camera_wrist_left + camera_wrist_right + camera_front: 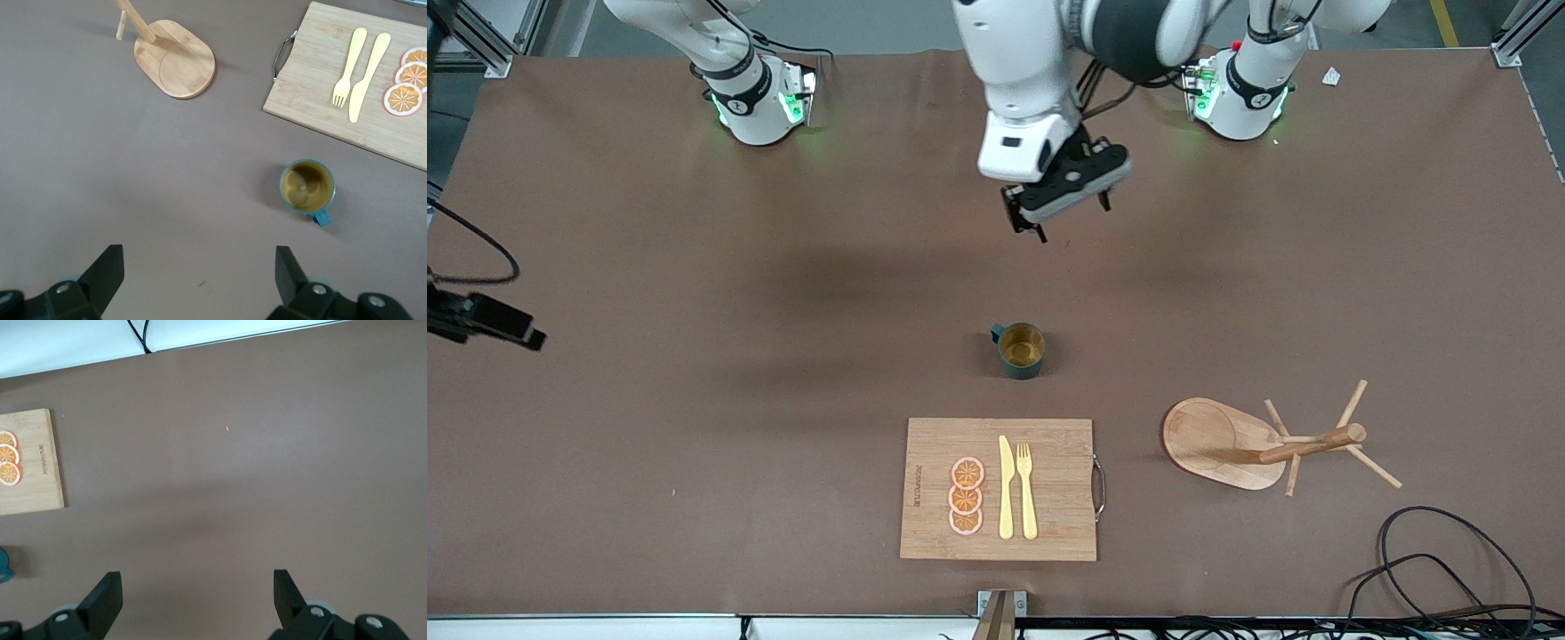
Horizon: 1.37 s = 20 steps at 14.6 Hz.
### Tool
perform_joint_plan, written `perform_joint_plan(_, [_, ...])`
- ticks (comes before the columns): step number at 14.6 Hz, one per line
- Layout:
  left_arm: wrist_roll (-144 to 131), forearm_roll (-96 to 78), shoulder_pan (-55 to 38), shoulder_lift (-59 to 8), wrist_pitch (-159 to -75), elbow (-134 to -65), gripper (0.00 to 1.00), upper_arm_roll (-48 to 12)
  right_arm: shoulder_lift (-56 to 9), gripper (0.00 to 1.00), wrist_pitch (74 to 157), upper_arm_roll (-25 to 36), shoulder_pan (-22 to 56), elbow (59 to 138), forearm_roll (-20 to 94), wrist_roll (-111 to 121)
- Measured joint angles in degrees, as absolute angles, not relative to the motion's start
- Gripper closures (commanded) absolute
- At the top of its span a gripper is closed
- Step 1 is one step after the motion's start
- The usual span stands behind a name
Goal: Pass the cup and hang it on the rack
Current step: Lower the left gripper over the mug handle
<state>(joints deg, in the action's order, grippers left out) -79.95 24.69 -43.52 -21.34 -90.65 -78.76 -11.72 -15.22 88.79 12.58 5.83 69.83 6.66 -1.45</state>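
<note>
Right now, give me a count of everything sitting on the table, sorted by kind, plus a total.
Cup: 1
Rack: 1
Cutting board: 1
Orange slices: 3
Knife: 1
Fork: 1
Total: 8

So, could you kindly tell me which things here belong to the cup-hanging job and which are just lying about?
Job: cup, upright on the table; rack; left pincer, open, above the table.

Lying about: cutting board, fork, knife, orange slices.

Cup (1021, 349) between cutting board (1049, 533) and robots' bases.
</note>
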Motion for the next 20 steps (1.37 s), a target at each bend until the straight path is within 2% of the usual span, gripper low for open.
perform_joint_plan(6, [-97.0, 33.6, -52.0, -30.4, -92.5, -77.8, 0.00, -11.5, -5.6, 0.00, 90.8, 9.9, 5.2, 81.0, 4.3, -1.4])
perform_joint_plan(10, [-97.7, 36.3, -55.5, -37.8, -94.4, -72.6, 0.00, -9.2, 0.5, 0.00, 96.2, 9.1, 5.1, 91.4, 4.2, -1.4])
perform_joint_plan(14, [-99.2, 36.5, -59.7, -41.9, -95.6, -70.5, 0.00, -3.6, 2.4, 0.00, 96.4, 8.8, 5.1, 93.6, 3.1, -1.3])
perform_joint_plan(17, [-108.3, 36.5, -60.7, -45.2, -101.6, -70.5, 0.01, -1.4, 2.6, 0.00, 93.7, 8.6, 5.1, 93.6, 0.5, -0.7])
perform_joint_plan(19, [-112.4, 36.5, -62.7, -47.9, -105.4, -70.5, 0.14, 1.9, 2.9, 0.00, 90.3, 8.4, 5.1, 92.8, 0.3, -0.6])
perform_joint_plan(20, [-113.8, 36.5, -63.5, -49.0, -106.8, -70.4, 0.16, 3.1, 3.1, 0.00, 89.2, 8.4, 5.1, 92.4, 0.2, -0.6])
